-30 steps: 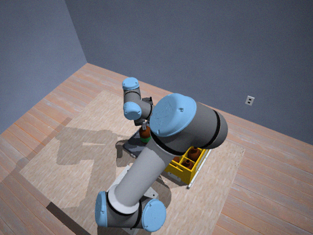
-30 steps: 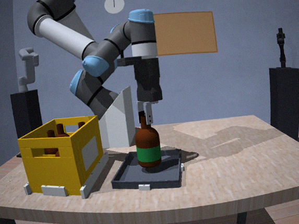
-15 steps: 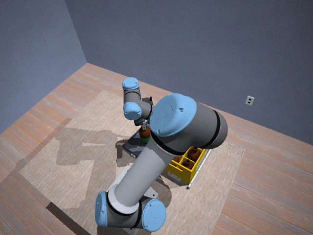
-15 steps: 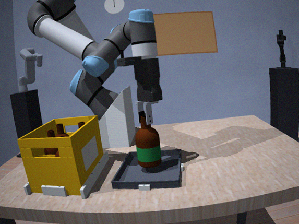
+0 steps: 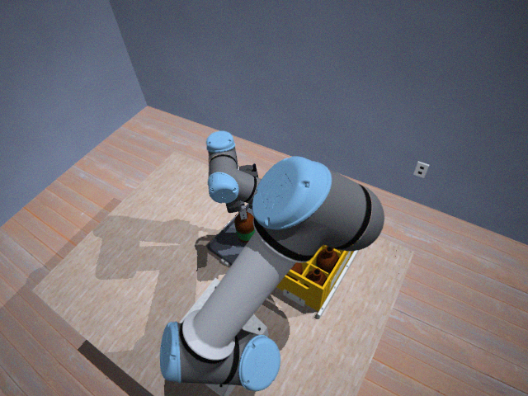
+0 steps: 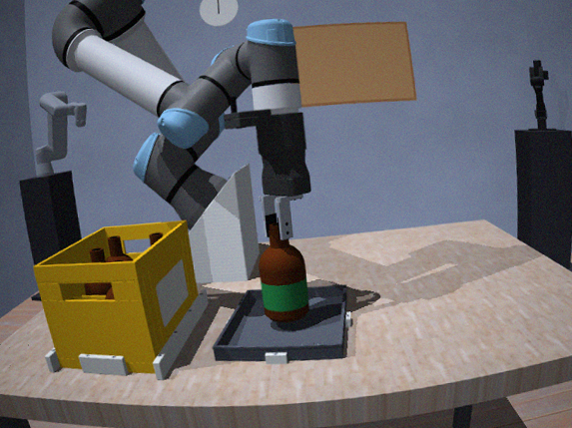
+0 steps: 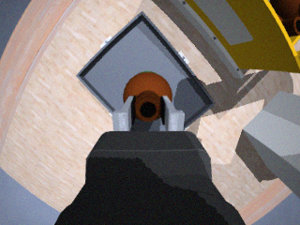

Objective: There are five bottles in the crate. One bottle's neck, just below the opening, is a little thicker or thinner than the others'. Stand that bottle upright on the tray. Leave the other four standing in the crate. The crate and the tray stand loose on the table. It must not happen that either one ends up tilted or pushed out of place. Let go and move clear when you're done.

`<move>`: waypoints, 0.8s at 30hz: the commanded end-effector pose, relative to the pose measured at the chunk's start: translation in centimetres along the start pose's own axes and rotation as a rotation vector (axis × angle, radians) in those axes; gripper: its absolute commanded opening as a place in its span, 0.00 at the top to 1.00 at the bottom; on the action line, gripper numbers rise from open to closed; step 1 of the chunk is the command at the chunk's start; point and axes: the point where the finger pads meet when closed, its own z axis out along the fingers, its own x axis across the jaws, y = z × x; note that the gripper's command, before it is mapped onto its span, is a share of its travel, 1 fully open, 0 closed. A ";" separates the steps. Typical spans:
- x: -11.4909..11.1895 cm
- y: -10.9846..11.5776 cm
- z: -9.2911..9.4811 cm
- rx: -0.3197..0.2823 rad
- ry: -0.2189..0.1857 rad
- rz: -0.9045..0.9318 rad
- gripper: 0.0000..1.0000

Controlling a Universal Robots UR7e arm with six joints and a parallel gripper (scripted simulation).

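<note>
My gripper (image 5: 243, 212) (image 6: 276, 230) (image 7: 147, 105) is shut on the neck of a brown bottle with a green band (image 5: 244, 224) (image 6: 282, 265) (image 7: 147, 83). The bottle is upright over the dark tray (image 5: 222, 247) (image 6: 236, 352) (image 7: 105, 66), inside its rim. Its base is on or just above the tray floor; I cannot tell which. The yellow crate (image 5: 304, 291) (image 6: 96, 326) (image 7: 262, 49) stands beside the tray. Brown bottles stand in it, three necks (image 6: 96, 256) (image 6: 114, 244) (image 6: 156, 238) showing in the exterior view. The arm hides part of the crate in the top view.
Light rails and stops (image 6: 103, 364) (image 5: 336, 286) lie along the crate's foot. Small white stops (image 6: 277, 357) (image 6: 348, 319) touch the tray's sides. The crate's wall rises well above the tray rim. The pale arm mount (image 6: 231, 237) stands behind the crate and the tray in the exterior view.
</note>
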 end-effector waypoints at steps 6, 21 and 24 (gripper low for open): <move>0.0 0.0 0.3 0.000 -0.001 0.000 1.00; 0.0 0.0 0.9 0.000 -0.001 0.000 1.00; 0.0 0.0 1.1 0.000 -0.001 0.000 1.00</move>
